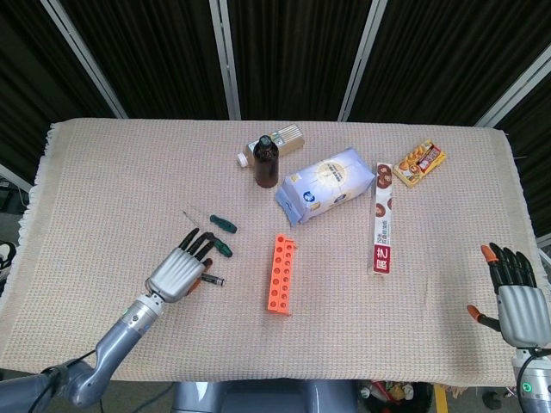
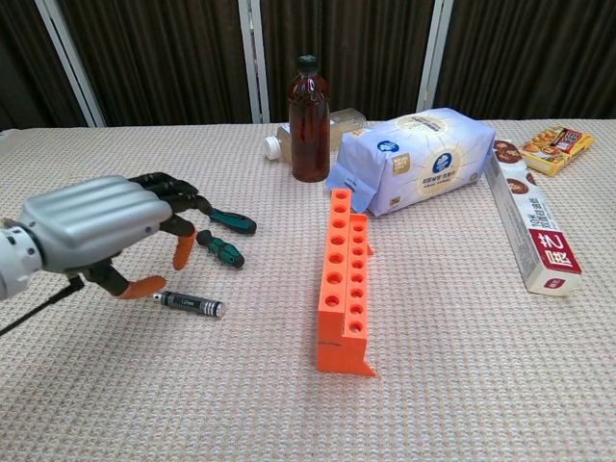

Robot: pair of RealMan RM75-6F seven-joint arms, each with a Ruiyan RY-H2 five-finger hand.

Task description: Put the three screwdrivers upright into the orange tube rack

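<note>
Three screwdrivers lie on the woven cloth left of centre: a green-handled one (image 1: 223, 224) (image 2: 231, 222), a second green-handled one (image 1: 219, 247) (image 2: 221, 250), and a thin black one (image 1: 213, 280) (image 2: 191, 304). The orange tube rack (image 1: 281, 274) (image 2: 345, 284) lies to their right, its holes facing up. My left hand (image 1: 181, 271) (image 2: 96, 231) hovers over the black screwdriver's thin shaft and hides it; its fingers are spread and hold nothing. My right hand (image 1: 515, 297) is at the table's near right corner, fingers apart and empty.
A brown bottle (image 1: 266, 161) (image 2: 309, 120) stands at the back, with a clear container (image 1: 280, 140) lying behind it. A blue-white bag (image 1: 325, 185) (image 2: 414, 159), a long box (image 1: 383, 218) (image 2: 531, 226) and a snack pack (image 1: 418, 163) (image 2: 556, 147) lie right of the rack.
</note>
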